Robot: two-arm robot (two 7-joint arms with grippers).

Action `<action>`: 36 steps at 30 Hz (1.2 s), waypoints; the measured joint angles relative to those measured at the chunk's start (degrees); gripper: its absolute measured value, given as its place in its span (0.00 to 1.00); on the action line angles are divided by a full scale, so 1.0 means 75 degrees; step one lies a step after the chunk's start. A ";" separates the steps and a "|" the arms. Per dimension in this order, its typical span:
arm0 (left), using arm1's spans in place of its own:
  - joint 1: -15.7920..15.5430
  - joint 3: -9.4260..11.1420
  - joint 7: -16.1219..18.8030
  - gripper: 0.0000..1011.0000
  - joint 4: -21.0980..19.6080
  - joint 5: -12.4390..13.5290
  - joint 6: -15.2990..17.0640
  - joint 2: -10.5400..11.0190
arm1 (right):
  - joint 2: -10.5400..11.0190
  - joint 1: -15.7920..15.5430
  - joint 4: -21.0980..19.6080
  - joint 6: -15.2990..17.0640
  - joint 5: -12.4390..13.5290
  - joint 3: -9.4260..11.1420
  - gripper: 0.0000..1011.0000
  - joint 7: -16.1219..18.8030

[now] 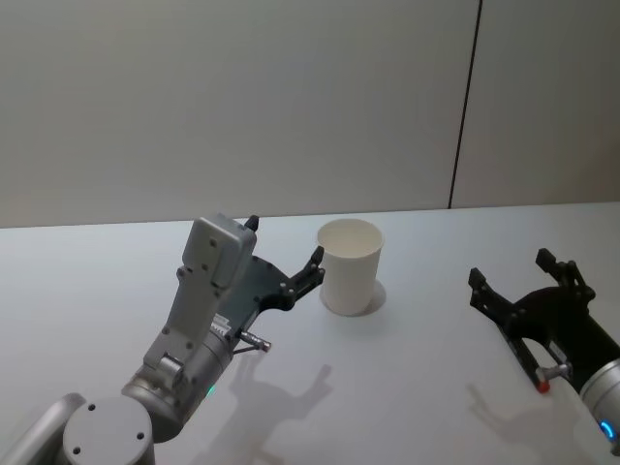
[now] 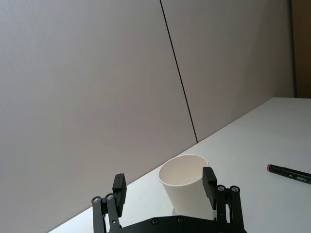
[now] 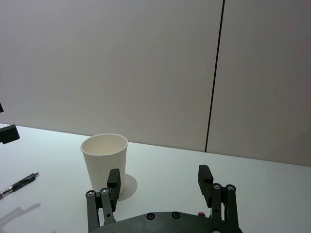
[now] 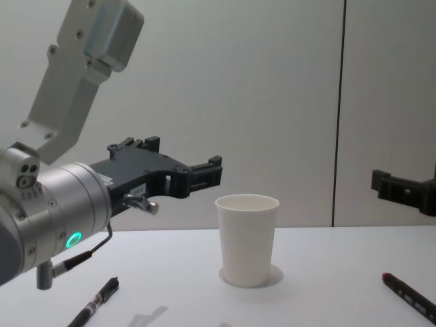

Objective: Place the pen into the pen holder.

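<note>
Hovering open and empty, our left gripper [image 1: 284, 242] is nearer the pen [image 4: 95, 304], lying left of the pen holder [image 1: 349, 266] and angled toward it; the right gripper [image 1: 511, 268] is open too.

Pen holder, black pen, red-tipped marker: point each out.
pen holder [image 1: 349, 276], head view, middle of its side wall.
black pen [image 4: 95, 302], chest view, mid-barrel.
red-tipped marker [image 2: 289, 173], left wrist view, mid-barrel.

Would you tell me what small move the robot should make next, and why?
Probably lower the left gripper toward the black pen lying on the table left of the pen holder. Its jaws are open and empty, and the pen holder holds no pen. The right gripper hangs idle at right.
</note>
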 joint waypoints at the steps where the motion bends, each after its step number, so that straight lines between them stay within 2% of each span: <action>1: 0.0000 0.0000 0.0000 0.99 0.0000 0.0000 0.0000 0.0000 | -0.0006 0.0003 -0.0011 0.0021 -0.0001 -0.0002 0.99 -0.0005; 10: 0.0000 0.0000 0.0000 0.99 0.0000 0.0000 0.0000 -0.0001 | -0.0105 0.0092 -0.0166 0.0693 0.0133 -0.0004 0.99 -0.0122; 16: 0.0000 0.0000 0.0000 0.99 0.0000 0.0000 0.0000 0.0000 | -0.0166 0.0246 -0.0282 0.1501 0.0399 0.0059 0.99 -0.0205; 18: 0.0000 0.0000 0.0000 0.99 0.0000 0.0000 0.0000 0.0000 | -0.0170 0.0267 -0.0292 0.1595 0.0430 0.0069 0.99 -0.0213; 24: 0.0000 0.0000 0.0000 0.99 0.0000 0.0000 0.0000 0.0000 | -0.0190 0.0505 -0.0355 0.2503 0.0685 0.0170 0.99 -0.0242; 30: 0.0000 0.0000 0.0000 0.99 0.0000 0.0000 0.0000 0.0000 | -0.0192 0.0748 -0.0354 0.3199 0.0830 0.0251 0.99 -0.0218; 36: 0.0000 0.0000 0.0000 0.99 0.0000 0.0000 0.0000 0.0000 | -0.0189 0.1127 -0.0229 0.4113 0.0966 0.0342 0.99 -0.0086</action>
